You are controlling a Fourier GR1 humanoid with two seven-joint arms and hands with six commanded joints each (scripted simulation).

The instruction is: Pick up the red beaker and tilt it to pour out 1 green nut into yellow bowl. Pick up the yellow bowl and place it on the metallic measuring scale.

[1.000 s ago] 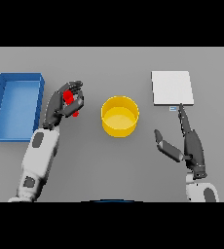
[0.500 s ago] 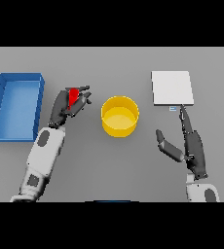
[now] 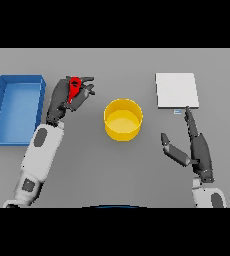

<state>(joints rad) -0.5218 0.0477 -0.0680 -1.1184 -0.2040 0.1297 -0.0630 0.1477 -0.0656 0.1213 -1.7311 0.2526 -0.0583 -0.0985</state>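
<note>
Left hand with red beaker, now higher.

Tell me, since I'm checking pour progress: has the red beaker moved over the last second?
Yes. The red beaker, held in the left hand, has gone farther from the robot, staying left of the yellow bowl.

**Colours of the tabletop items**

Red beaker; yellow bowl with a paler yellow inside; pale grey, plain scale; blue tray; uniform grey table; dark hands, left and right.
</note>
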